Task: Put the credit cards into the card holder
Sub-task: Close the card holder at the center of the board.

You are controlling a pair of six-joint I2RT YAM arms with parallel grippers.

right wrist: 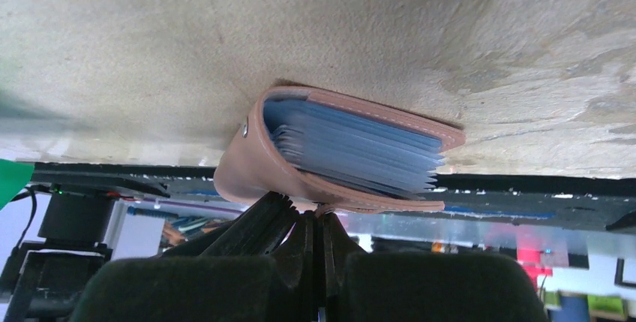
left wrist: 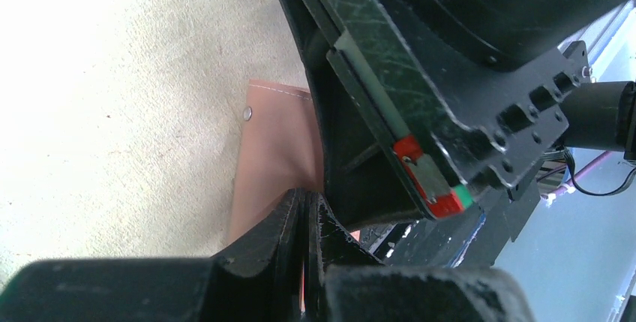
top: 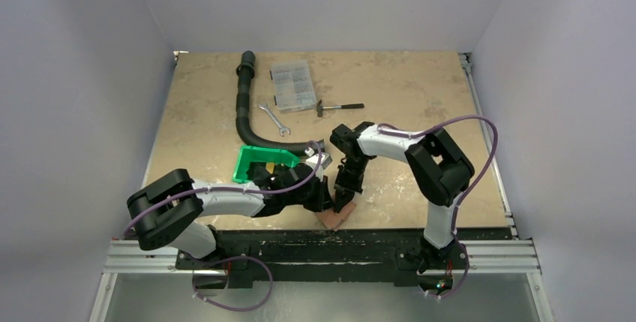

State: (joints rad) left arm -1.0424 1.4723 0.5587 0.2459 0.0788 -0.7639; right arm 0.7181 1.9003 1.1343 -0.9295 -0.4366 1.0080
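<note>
The card holder point(top: 335, 219) is a small reddish-brown folding wallet at the table's front edge, between both grippers. In the right wrist view it point(right wrist: 251, 172) gapes half open and shows its grey-blue pockets point(right wrist: 352, 145). My right gripper point(right wrist: 322, 213) is shut, its tips pinching a small tab on the lower flap. In the left wrist view my left gripper point(left wrist: 306, 200) is shut with a thin sliver of the brown flap point(left wrist: 274, 149) between its jaws, and the clasp dot point(left wrist: 247, 113) shows. From above, the left gripper point(top: 328, 203) and right gripper point(top: 347, 200) nearly touch. No credit cards show.
A green plastic bin point(top: 259, 163) stands just behind my left forearm. Farther back lie a black corrugated hose point(top: 244, 104), a wrench point(top: 274, 118), a clear compartment box point(top: 292, 85) and a small hammer point(top: 339, 106). The black frame rail point(top: 322, 243) runs just below the wallet.
</note>
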